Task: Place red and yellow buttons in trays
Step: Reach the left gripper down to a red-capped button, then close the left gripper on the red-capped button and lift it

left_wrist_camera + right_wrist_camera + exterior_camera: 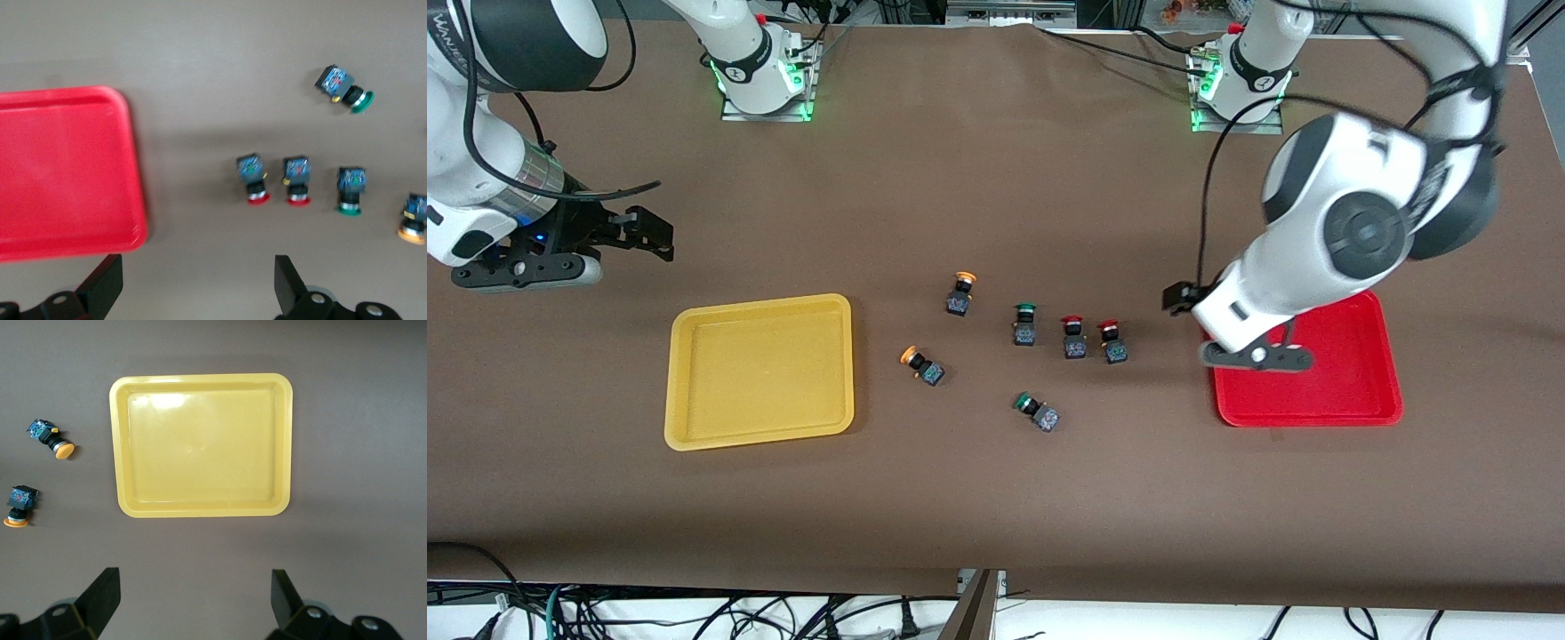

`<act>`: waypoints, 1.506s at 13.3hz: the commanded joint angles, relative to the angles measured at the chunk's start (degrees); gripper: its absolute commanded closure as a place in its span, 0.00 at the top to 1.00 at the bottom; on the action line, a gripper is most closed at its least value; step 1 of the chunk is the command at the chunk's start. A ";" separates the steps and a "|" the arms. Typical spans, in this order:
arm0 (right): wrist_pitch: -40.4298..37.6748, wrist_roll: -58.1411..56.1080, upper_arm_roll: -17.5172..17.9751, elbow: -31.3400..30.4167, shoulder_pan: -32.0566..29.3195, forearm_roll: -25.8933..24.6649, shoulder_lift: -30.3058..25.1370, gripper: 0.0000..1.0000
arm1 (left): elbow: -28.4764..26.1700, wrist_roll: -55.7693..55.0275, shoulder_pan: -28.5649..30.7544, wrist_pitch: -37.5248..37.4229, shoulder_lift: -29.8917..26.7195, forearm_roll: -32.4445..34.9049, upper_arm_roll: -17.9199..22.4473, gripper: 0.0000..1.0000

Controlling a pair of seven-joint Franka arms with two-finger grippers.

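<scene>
Nothing placed yet: we see both red buttons [1073, 335] and both yellow buttons [923, 364] mid-surface between empty yellow tray [694, 427] and red tray [1352, 400]. Left gripper [1183, 300] beside the red tray's rim, right gripper [640, 233] near the surface's right-arm end, both with fingers apart, empty.

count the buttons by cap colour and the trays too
red buttons: 2
yellow buttons: 2
green buttons: 2
trays, yellow tray and red tray: 2
total: 8
</scene>
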 commanded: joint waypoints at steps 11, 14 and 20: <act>-0.60 0.47 0.43 1.54 -0.37 0.13 0.70 1.00 | -10.49 -5.99 -1.96 26.75 13.01 -3.63 0.49 1.00; -0.60 0.47 0.43 1.54 -0.37 0.13 0.70 1.00 | -12.44 -10.37 -3.62 30.02 13.18 -3.63 0.49 1.00; -0.60 0.47 0.43 1.54 -0.37 0.13 0.70 1.00 | -14.28 -17.94 -5.30 31.61 13.45 -0.92 0.75 1.00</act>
